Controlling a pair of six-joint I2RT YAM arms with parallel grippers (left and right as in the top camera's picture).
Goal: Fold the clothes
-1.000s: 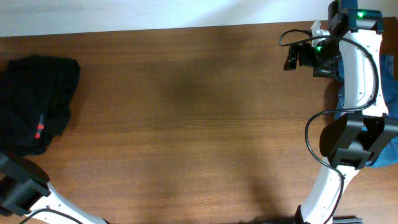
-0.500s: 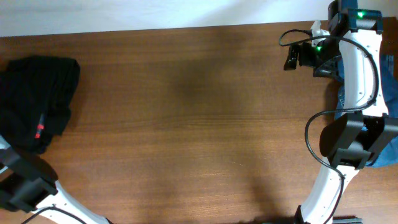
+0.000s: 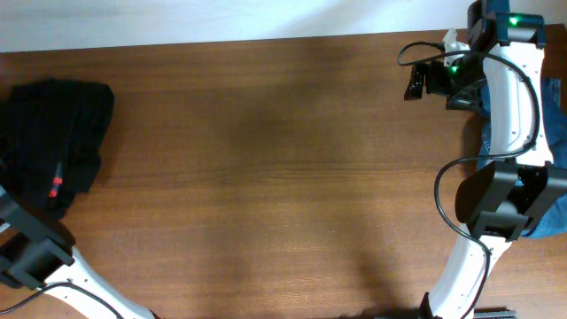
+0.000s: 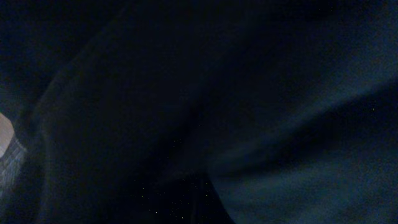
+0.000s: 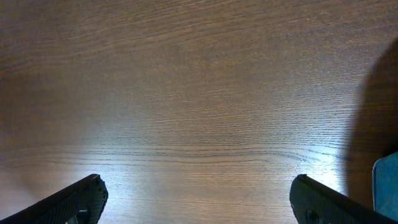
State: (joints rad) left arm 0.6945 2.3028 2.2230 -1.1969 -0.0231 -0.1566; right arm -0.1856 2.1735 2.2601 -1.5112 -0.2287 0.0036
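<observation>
Two sets of fingers differ: the left fingers are clenched and hidden against black cloth, grip unclear, while the right fingers (image 5: pixel 81 199) are spread wide above the wood-grain table (image 3: pixel 266 177). The trousers (image 3: pixel 53 133) lie folded at the table's left edge, thin and soft, red stripe (image 3: pixel 56 186) showing. Folding apparently already begun.
</observation>
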